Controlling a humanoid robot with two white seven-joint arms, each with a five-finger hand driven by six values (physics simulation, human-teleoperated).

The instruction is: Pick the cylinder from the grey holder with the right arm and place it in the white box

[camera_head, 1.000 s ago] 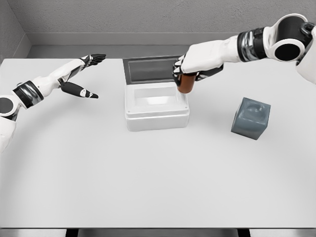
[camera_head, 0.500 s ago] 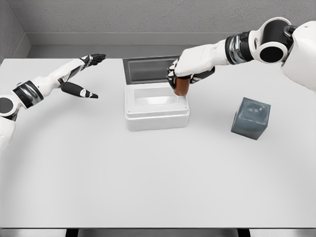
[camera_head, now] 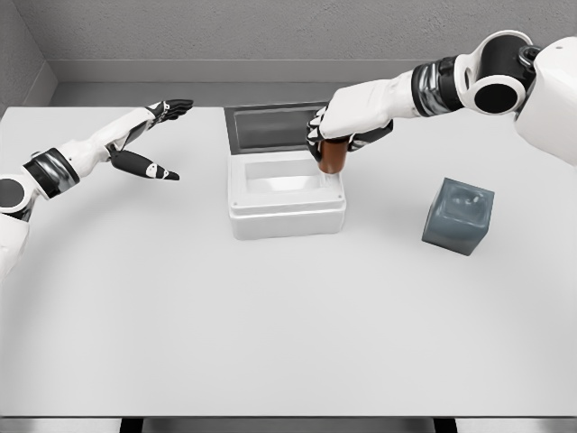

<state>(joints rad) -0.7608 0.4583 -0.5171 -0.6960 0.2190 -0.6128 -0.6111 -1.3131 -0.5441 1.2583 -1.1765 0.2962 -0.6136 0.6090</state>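
Cylinder [camera_head: 332, 159] in play, brown and upright, clamped in the right hand [camera_head: 343, 126] just right of frame centre. A second ago it hung outside the white box's [camera_head: 287, 215] right edge; since then the arm has slid it left and down, and over the last half second it has barely shifted, its base now over the box's right inner rim. That looks like settling before the release. Grey holder [camera_head: 458, 216] sits vacated at centre right. Left hand [camera_head: 149, 140], fingers spread and holding nothing, hovers unchanged at upper left.
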